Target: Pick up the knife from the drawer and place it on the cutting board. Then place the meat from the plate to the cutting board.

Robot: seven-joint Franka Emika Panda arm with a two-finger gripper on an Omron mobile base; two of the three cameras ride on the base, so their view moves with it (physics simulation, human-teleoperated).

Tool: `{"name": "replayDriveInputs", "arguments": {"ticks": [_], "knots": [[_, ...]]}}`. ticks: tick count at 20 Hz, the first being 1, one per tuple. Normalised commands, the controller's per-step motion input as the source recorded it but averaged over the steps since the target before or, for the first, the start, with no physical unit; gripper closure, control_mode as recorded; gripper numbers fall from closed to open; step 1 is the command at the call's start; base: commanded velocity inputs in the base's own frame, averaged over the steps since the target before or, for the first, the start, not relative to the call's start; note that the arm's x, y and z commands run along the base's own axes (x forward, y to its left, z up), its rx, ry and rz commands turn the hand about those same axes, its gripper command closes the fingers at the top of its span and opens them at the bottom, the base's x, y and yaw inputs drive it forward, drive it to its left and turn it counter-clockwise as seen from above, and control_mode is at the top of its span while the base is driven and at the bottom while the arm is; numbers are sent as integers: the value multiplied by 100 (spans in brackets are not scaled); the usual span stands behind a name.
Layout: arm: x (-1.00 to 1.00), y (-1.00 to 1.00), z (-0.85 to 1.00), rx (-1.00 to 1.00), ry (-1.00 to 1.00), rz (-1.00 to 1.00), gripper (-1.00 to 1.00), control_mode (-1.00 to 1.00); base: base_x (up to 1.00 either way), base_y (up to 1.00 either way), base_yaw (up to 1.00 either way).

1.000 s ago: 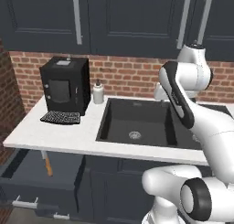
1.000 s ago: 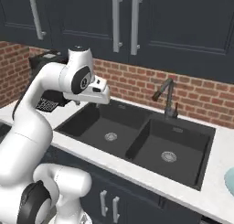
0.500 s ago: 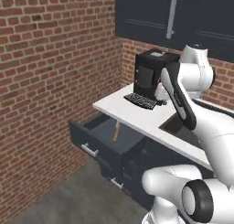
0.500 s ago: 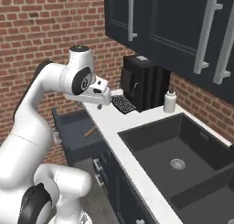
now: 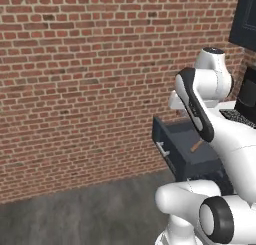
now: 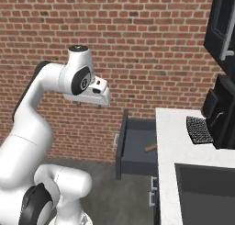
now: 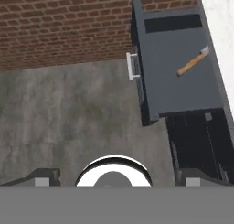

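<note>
The claw [image 7: 114, 178] is spread wide with nothing between its tips, held high above the grey floor [image 7: 64, 109] and well apart from the drawer [image 7: 178, 77]. In the right base view the claw [image 6: 87, 102] hangs left of the drawer [image 6: 135, 148]. The drawer is pulled out: a shallow dark slate-grey box with a flat front panel and a light bar handle [image 7: 132, 66]. The knife [image 7: 193, 62] lies flat inside it, near the counter [image 6: 176, 141] side: light brown wooden handle, short silver-grey blade. A brick wall [image 6: 137, 45] stands behind.
</note>
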Motion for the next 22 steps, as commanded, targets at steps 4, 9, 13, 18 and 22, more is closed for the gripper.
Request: {"name": "replayDriveInputs", "arguments": {"ticks": [4, 9, 13, 18, 22], "knots": [[0, 0, 0, 0, 0, 0, -100, 100, 8, -8, 32], [0, 0, 0, 0, 0, 0, -100, 100, 27, -46, 6], [0, 0, 0, 0, 0, 0, -100, 100, 7, -95, 5], [0, 0, 0, 0, 0, 0, -100, 100, 2, -46, 1], [1, 0, 0, 0, 0, 0, -100, -100, 0, 0, 0]]}}
